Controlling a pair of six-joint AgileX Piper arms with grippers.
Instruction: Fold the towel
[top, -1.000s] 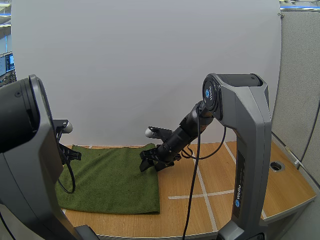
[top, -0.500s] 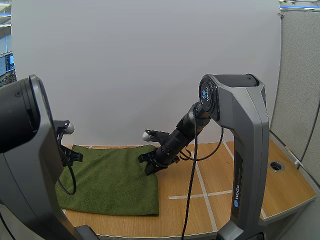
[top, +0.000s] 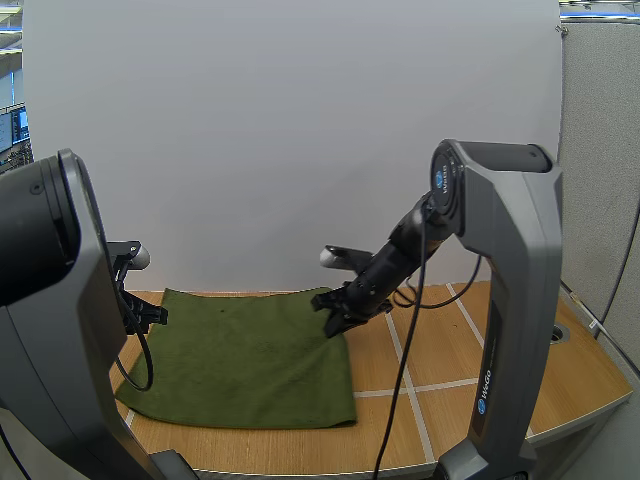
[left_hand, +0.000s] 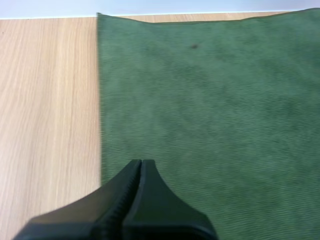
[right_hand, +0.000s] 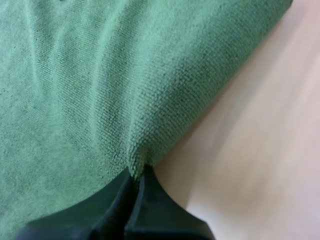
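A dark green towel (top: 240, 355) lies spread flat on the wooden table (top: 450, 410). My right gripper (top: 335, 322) is at the towel's right edge near the far corner. In the right wrist view its fingertips (right_hand: 137, 175) are shut on the towel's edge (right_hand: 100, 75), and creases run into the pinch. My left gripper (top: 148, 314) is by the towel's left side. In the left wrist view its fingers lie together as one dark wedge (left_hand: 141, 164) just inside the left edge of the towel (left_hand: 210, 100), which lies smooth beneath them.
White tape lines (top: 400, 388) cross the table to the right of the towel. A round hole (top: 553, 332) sits near the table's right edge. A white backdrop stands close behind the towel's far edge. Bare wood (left_hand: 45, 100) lies left of the towel.
My right gripper shut on the towel's right edge and drew it to the right, sliding the whole towel along. The left gripper stayed shut in place.
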